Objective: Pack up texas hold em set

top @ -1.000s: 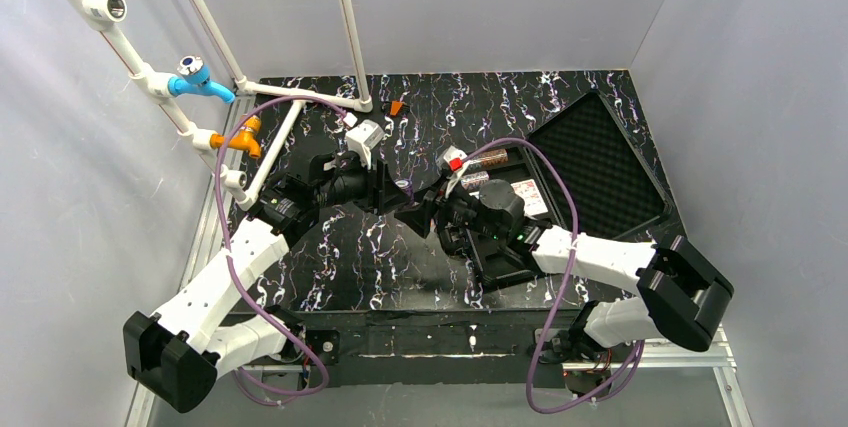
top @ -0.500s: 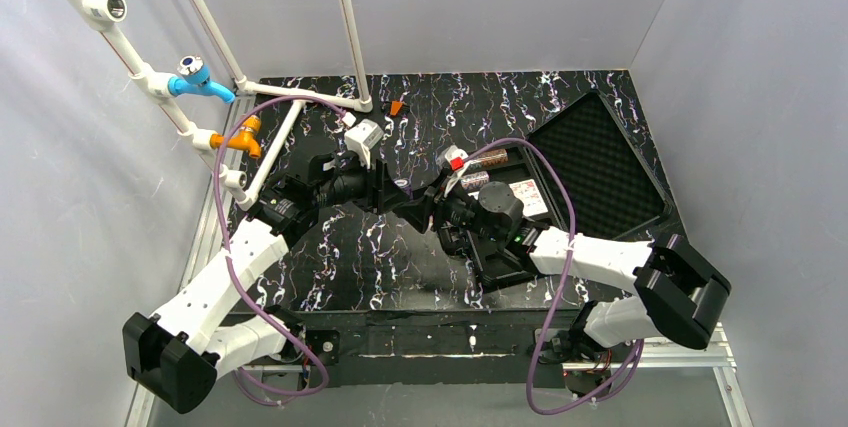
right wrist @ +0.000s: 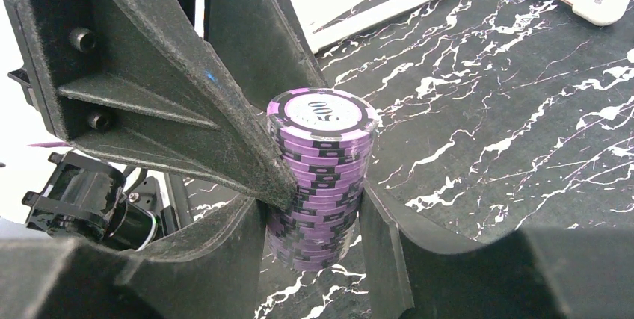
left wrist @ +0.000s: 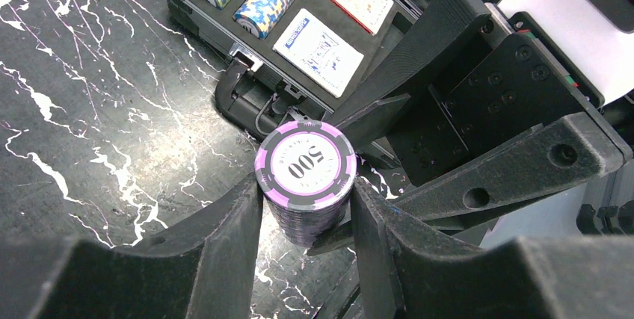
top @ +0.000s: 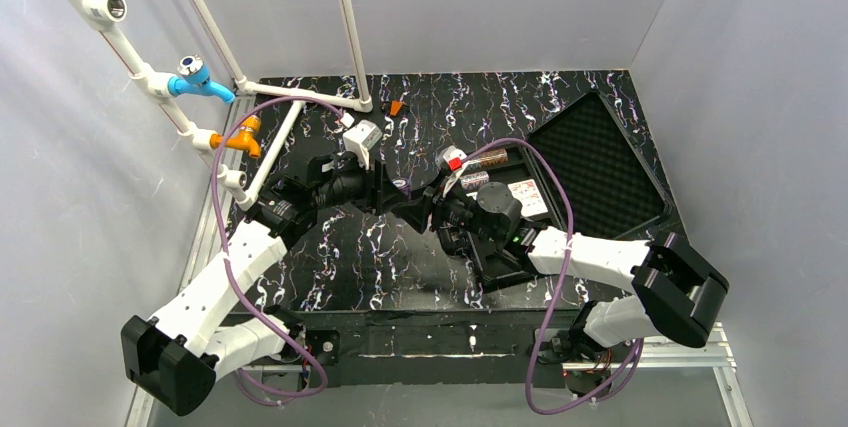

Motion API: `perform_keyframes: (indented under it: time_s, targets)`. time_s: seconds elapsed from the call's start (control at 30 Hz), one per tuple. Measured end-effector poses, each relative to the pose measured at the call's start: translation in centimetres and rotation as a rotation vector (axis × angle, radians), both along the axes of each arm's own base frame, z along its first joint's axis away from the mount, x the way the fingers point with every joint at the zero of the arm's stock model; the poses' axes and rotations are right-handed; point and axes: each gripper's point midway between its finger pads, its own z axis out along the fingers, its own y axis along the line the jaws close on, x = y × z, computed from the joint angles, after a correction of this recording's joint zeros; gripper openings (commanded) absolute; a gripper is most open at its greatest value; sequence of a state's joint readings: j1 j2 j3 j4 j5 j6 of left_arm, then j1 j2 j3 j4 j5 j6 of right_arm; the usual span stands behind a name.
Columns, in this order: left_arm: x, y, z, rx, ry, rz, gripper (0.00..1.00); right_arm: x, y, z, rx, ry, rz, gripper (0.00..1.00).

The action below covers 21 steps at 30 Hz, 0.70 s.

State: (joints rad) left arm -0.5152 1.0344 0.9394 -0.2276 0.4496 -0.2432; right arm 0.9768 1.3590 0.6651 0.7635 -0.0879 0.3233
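Observation:
A tall stack of purple "500" chips (left wrist: 305,177) stands upright between both grippers near the table's middle; it also shows in the right wrist view (right wrist: 321,177). My left gripper (left wrist: 306,214) is shut on its upper part, a finger pressing each side. My right gripper (right wrist: 314,248) comes from the opposite side and is shut on the lower part. In the top view the two grippers meet, left (top: 398,197) and right (top: 420,211). The open black case (left wrist: 194,24) lies to the right with blue-yellow chip rolls (left wrist: 262,5) and two card decks (left wrist: 318,51).
The case's foam-lined lid (top: 600,162) lies open at the back right. A white pipe frame (top: 300,95) with blue (top: 195,75) and orange (top: 245,135) fittings runs along the left and back. A small orange piece (top: 397,107) lies near the back.
My right gripper has closed further, and its fingers now sit around the chip stack. The left arm has barely shifted.

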Motion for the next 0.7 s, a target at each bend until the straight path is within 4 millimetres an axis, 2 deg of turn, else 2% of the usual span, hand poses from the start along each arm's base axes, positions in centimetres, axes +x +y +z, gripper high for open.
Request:
perform_keyframes:
  time_s: [0.23,0.5,0.7]
  targets:
    - [0.0,0.1,0.0,0.006,-0.004,0.003,0.55,0.1,0.0,0.0,-0.003,0.001,-0.005,0.01]
    - [-0.1,0.2,1.6,-0.024,-0.066,0.002,0.81,0.4,-0.5,-3.2,-0.105,0.059,-0.034,0.01]
    - [0.0,0.5,2.3,-0.028,-0.107,0.017,0.98,0.5,-0.8,-3.9,-0.132,0.071,-0.048,0.01]
